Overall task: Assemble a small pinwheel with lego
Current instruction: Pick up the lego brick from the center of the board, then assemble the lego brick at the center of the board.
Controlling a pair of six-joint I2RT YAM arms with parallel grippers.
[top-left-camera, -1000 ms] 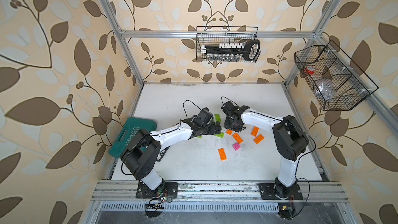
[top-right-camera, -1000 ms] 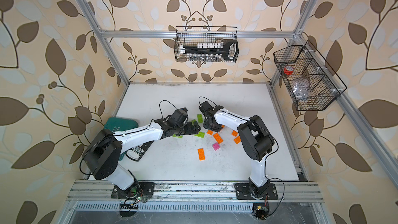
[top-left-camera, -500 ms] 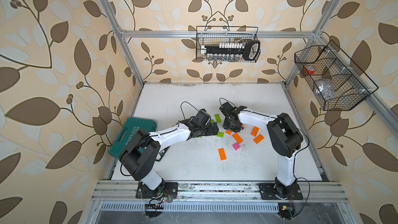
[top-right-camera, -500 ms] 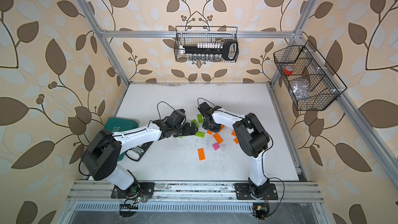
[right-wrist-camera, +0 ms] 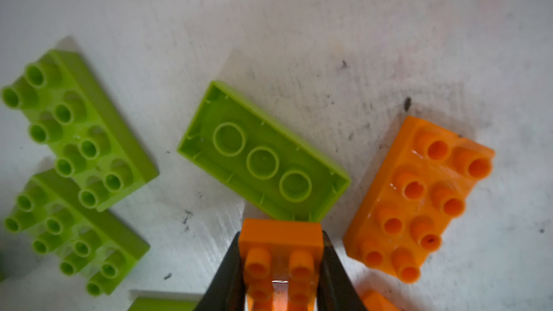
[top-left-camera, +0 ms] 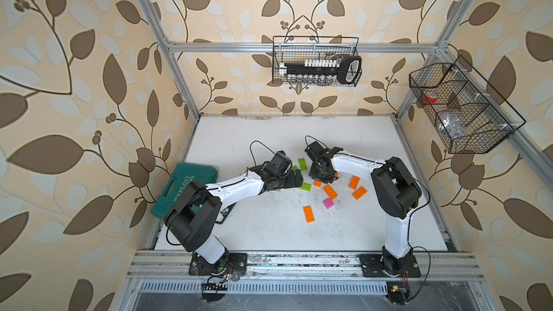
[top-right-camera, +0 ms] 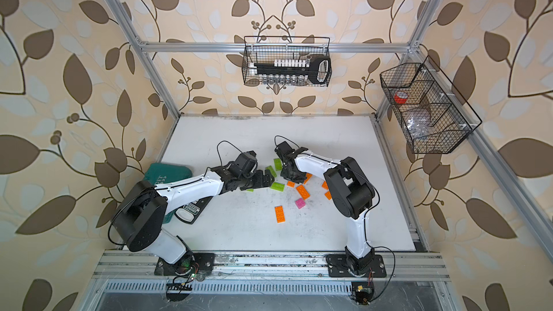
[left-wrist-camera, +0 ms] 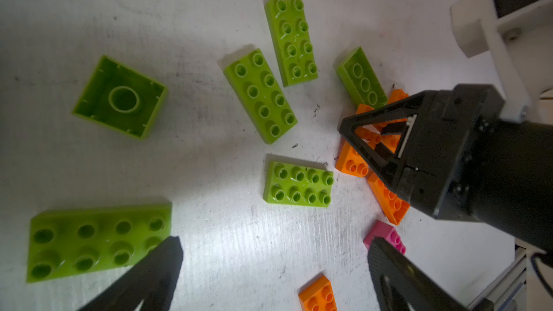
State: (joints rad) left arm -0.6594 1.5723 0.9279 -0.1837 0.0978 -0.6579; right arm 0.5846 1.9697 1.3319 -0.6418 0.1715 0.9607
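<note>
One orange brick (right-wrist-camera: pixel 281 260), lower centre, is clamped across its width by the right gripper (right-wrist-camera: pixel 281 236); the left gripper (left-wrist-camera: pixel 273 245) is shown agape.

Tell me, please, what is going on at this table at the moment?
Two robot arms are starting on a lego pinwheel. The right gripper has its jaws against both sides of an orange brick, low over the white table. The left gripper is open and empty above the lime-green bricks. The other orange pieces and the pink brick lie loose; nothing looks joined yet.
</note>
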